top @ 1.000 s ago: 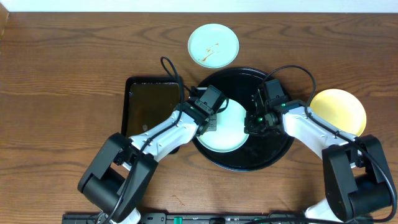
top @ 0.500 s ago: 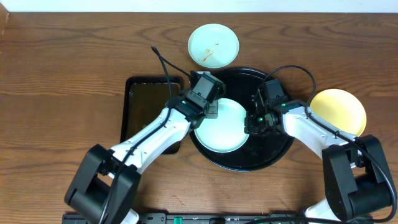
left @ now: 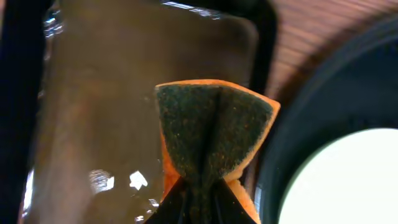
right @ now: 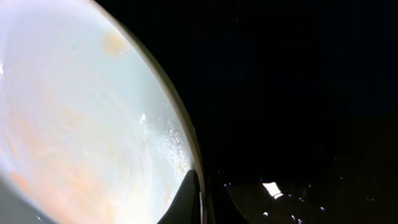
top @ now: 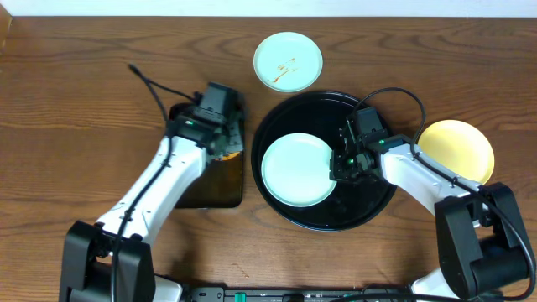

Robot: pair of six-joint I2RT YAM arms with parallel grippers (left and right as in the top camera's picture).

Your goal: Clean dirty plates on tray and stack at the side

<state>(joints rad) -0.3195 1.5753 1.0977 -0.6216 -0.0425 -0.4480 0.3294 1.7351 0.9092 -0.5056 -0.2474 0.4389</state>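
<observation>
- The left gripper (left: 198, 202) hangs over the small tray (top: 205, 184), its fingers pressed together on a sponge (left: 211, 134) that is folded in half, green side out. We judge it is there to wet or rinse the sponge.
- The small tray has a shiny brownish floor; we cannot tell if it holds water.
- The smeared plate (top: 288, 60) sits on the bare table behind the round tray, with an orange-brown streak in it. It is not yet cleaned.
- The round tray (top: 369, 214) holds one thing, the white plate (top: 298, 169), left of centre.
- The wrist view shows a faint orange film and wet beads on that plate.
- The right gripper (top: 340, 165) pinches the white plate's right rim, likely to steady it for wiping.
- The yellow plate (top: 457, 149) lies on the table beside the tray; this is probably the stacking spot.
</observation>
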